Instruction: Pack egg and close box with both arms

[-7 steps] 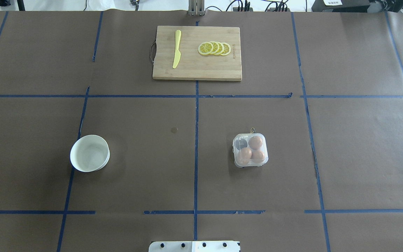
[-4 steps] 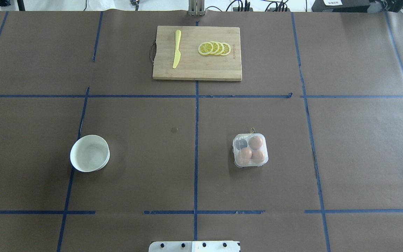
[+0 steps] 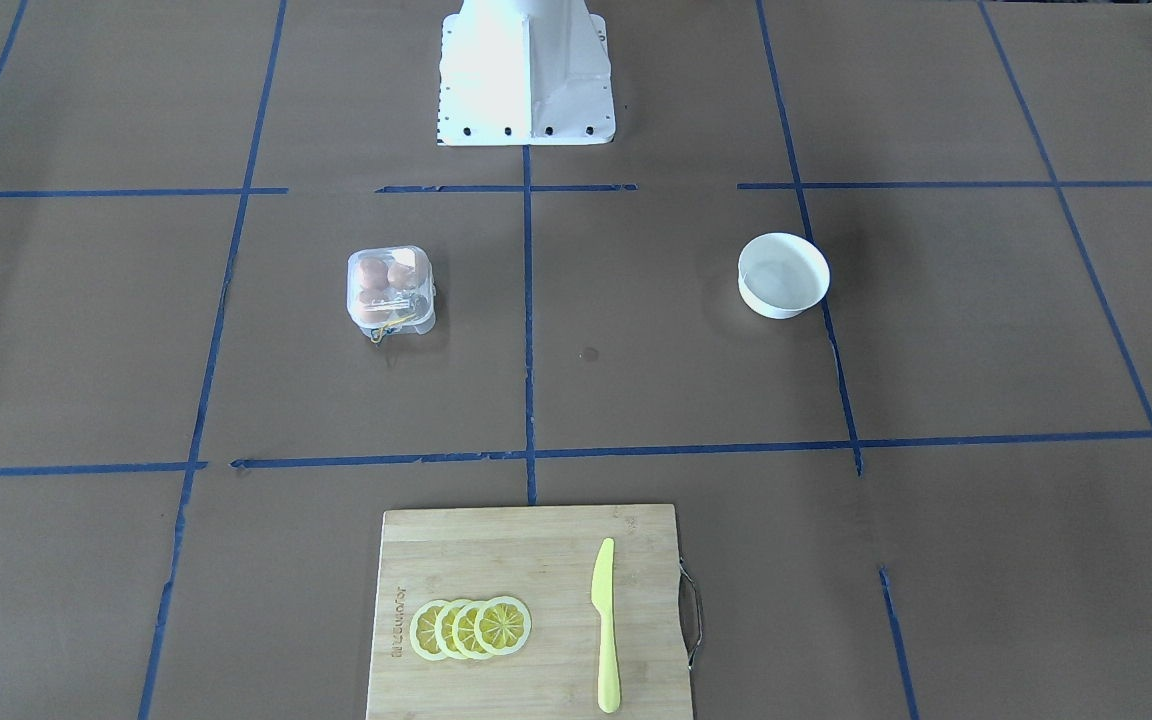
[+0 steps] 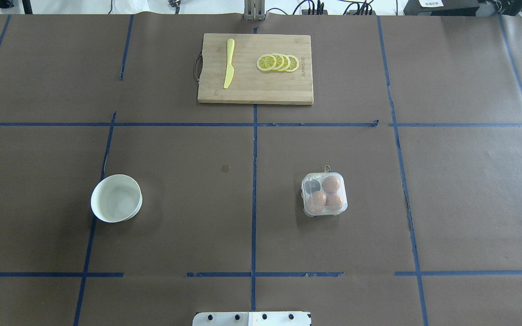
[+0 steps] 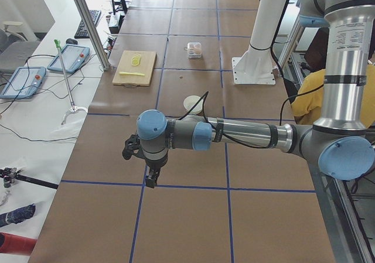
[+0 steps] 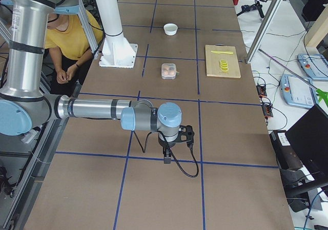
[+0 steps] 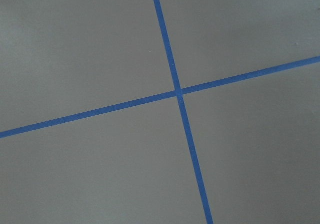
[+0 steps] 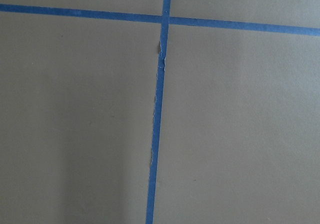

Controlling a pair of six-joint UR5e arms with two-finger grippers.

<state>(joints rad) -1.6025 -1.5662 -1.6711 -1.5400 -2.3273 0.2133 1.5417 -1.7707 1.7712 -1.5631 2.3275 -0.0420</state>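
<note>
The clear plastic box (image 4: 324,194) stands right of the table's middle, and also shows in the front view (image 3: 390,290). It holds three orange-brown eggs (image 4: 331,184); its far-left cup is empty. The lid looks down over them, though I cannot tell this for sure. A thin yellow string (image 3: 384,327) hangs at its far side. My left gripper (image 5: 149,175) hovers over the paper at the table's left end, far from the box. My right gripper (image 6: 167,153) hovers at the right end. I cannot tell whether either is open or shut. Both wrist views show only paper and tape.
An empty white bowl (image 4: 116,198) stands left of centre. A wooden cutting board (image 4: 288,90) at the far edge carries a yellow knife (image 4: 229,63) and lemon slices (image 4: 277,62). The white pedestal (image 3: 526,70) stands at the near edge. A person in yellow (image 6: 69,33) sits behind it.
</note>
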